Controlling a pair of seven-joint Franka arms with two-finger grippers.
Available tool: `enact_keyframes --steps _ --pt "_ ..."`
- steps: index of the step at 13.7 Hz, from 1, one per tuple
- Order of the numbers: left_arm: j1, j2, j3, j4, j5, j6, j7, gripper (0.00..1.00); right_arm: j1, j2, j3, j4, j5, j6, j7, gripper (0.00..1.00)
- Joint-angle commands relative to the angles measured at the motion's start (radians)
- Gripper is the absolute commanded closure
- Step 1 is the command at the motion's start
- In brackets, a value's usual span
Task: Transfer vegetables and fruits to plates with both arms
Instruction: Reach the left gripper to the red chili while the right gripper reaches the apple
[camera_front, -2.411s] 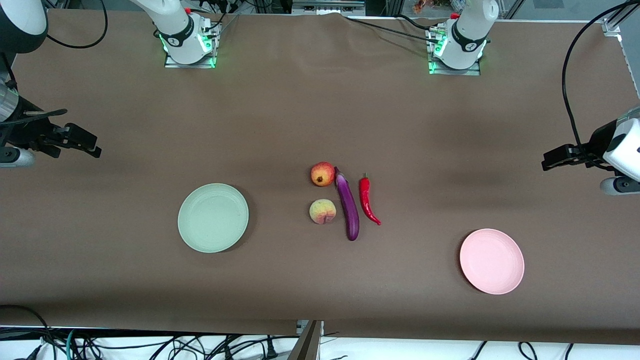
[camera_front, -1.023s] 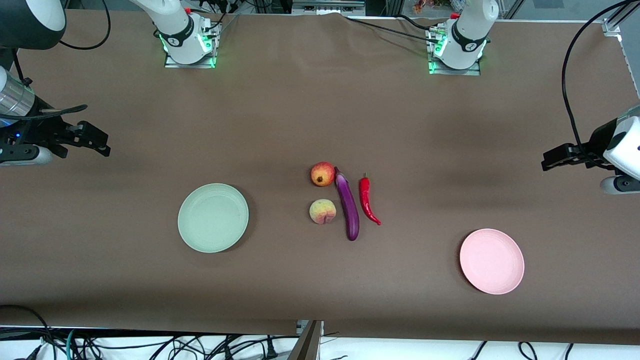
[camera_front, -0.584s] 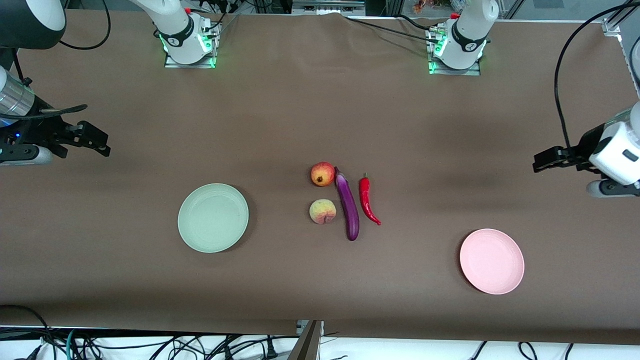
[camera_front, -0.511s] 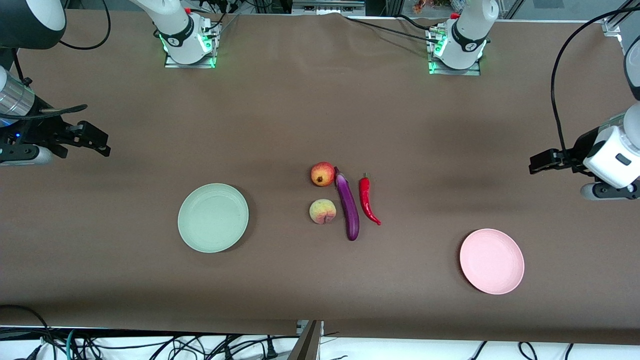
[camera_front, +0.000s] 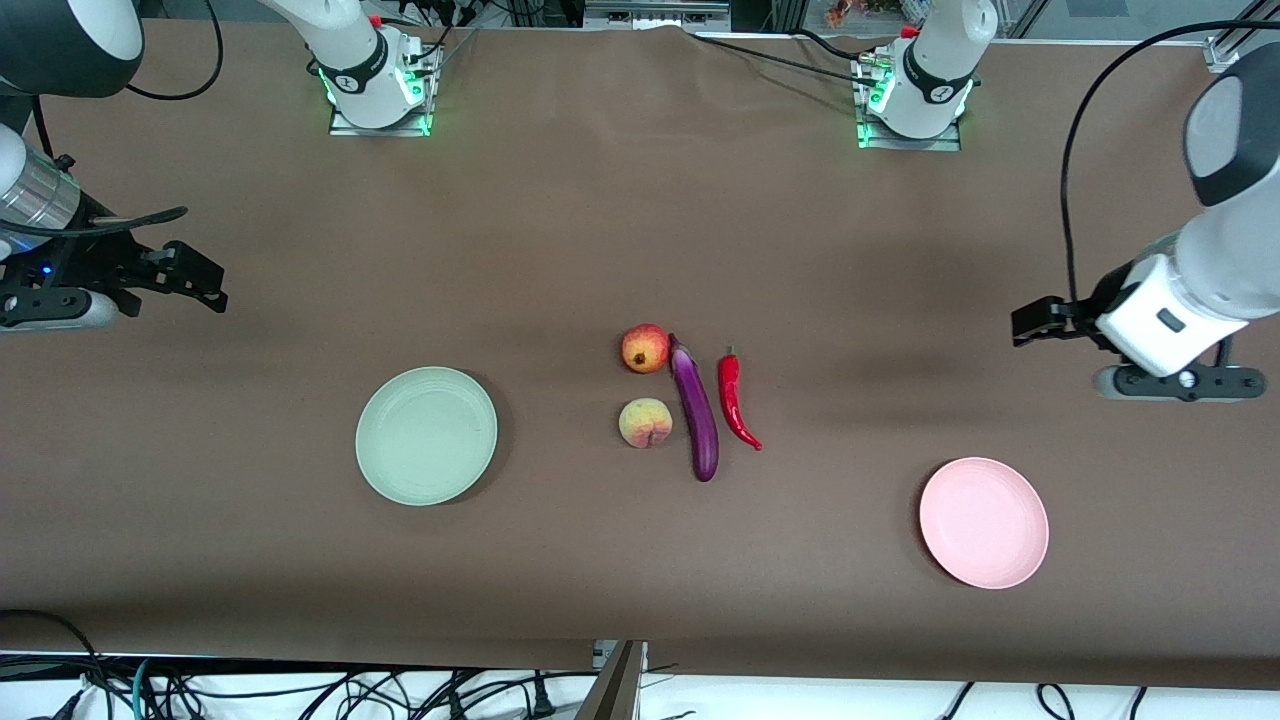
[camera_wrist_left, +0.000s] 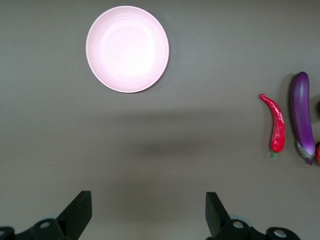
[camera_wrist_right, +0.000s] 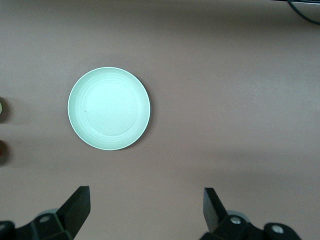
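front view, counter (camera_front: 600, 230): brown.
pink plate (camera_front: 984, 522): nearest, 4 o'clock of eggplant (camera_front: 696, 408).
mint plate (camera_front: 426, 435): 9 o'clock of peach (camera_front: 645, 423).
chili (camera_front: 736, 400): beside eggplant.
pomegranate (camera_front: 645, 348): 12 o'clock of peach.
left gripper (camera_front: 1035, 322): open, over bare counter.
right gripper (camera_front: 195, 280): open, over bare counter.

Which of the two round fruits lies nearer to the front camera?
The pale yellow-pink peach lies nearer; it shows a crease. The red-yellow pomegranate, with its dark calyx spot, lies farther, touching the stem end of the eggplant.

Even overhead light, sharp focus, soft shadows on the brown table (camera_front: 560, 250).
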Motion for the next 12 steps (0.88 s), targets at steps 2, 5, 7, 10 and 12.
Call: enact_keyframes --steps 2,5,7,10,12 --pt "-0.054 0.089 0.002 0.041 -0.103 0.029 -0.110 0.00 -0.001 -0.013 0.031 0.015 -0.043 -0.003 0.012 0.00" --pt "-0.169 0.169 0.004 0.041 -0.095 0.156 -0.235 0.00 -0.001 -0.012 0.032 0.019 -0.043 -0.007 0.012 0.00" --pt "-0.226 0.235 0.004 0.041 -0.094 0.253 -0.265 0.00 -0.001 -0.013 0.032 0.019 -0.040 -0.007 0.012 0.00" --pt "-0.293 0.333 0.004 0.038 -0.087 0.379 -0.339 0.00 -0.001 -0.009 0.031 0.021 -0.038 -0.008 0.008 0.00" --pt "-0.317 0.385 0.005 0.030 -0.084 0.457 -0.342 0.00 -0.001 0.000 0.032 0.032 -0.032 -0.011 0.003 0.00"
